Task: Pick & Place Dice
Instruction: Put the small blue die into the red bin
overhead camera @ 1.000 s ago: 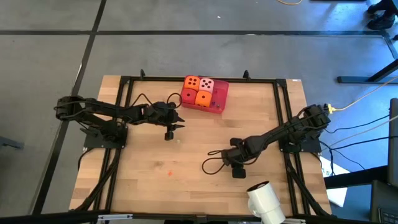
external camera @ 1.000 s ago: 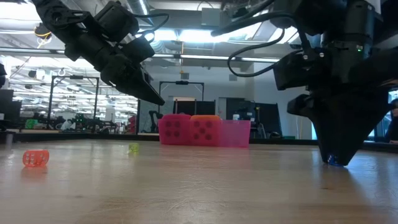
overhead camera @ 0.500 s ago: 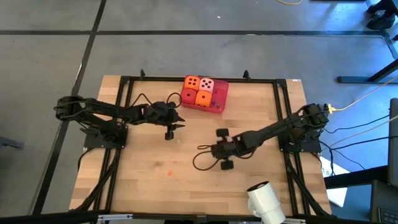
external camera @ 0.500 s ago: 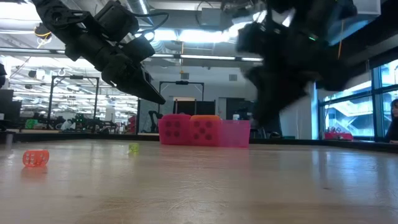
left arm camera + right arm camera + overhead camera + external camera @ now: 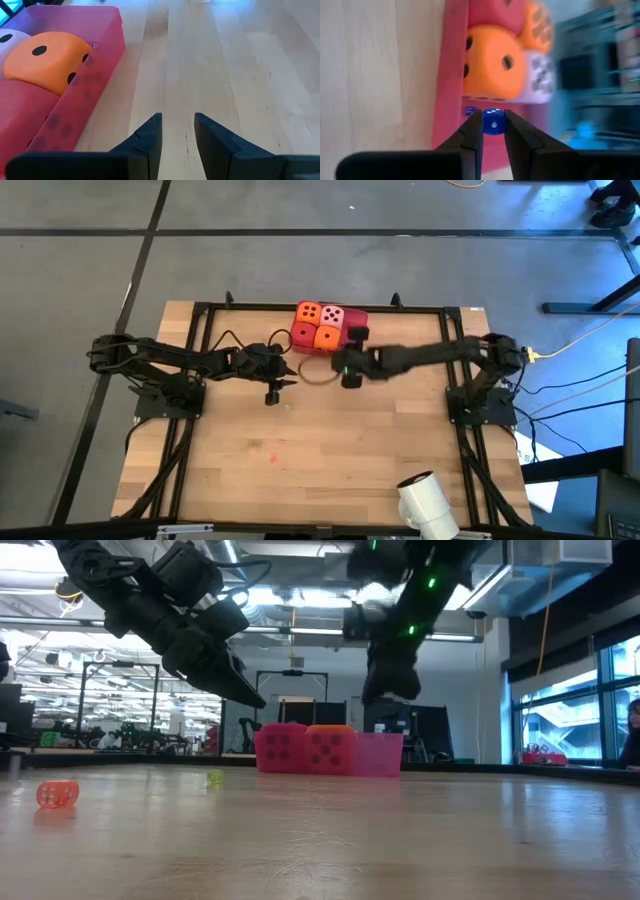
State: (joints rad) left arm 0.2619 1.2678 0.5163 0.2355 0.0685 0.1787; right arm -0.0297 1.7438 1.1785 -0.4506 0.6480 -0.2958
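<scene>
Right gripper (image 5: 343,370) sits upper centre of the high view, arm stretched in from the right, just beside the flat pink-red rectangular tray (image 5: 352,346) at the table's far edge. Tray holds four soft cubes with dark pips: orange die (image 5: 309,312) and pale pink die (image 5: 332,316) in the back row, red die (image 5: 303,335) and second orange die (image 5: 326,337) in front. Left gripper (image 5: 283,376) hangs left of the tray, apart from it. Light wooden slatted table (image 5: 320,450) carries a tiny orange bead (image 5: 271,457) lower left of centre.

Low view: left gripper (image 5: 240,690) upper left, tilted down toward the tray, clear of the table. Right gripper (image 5: 385,690) hangs above the tray's (image 5: 378,755) right part. Red die (image 5: 281,748) and orange die (image 5: 330,748) show side by side. Tiny orange bead (image 5: 57,794) far left on the table, tiny yellow-green bead (image 5: 215,778) further back.

Left wrist view: dark fingers (image 5: 147,137) parted with nothing between them, bare wood under them. Translucent tray wall (image 5: 95,75) upper left, orange die (image 5: 47,55) and red die (image 5: 22,112) behind it.

Right wrist view: fingers (image 5: 472,135) clamped on a tiny blue die (image 5: 493,122) with white pips, hovering at the tray edge (image 5: 451,75). Orange die (image 5: 490,62) sits just beyond it, pale pink die (image 5: 537,75) next to that, second orange die (image 5: 540,25) blurred further off.
</scene>
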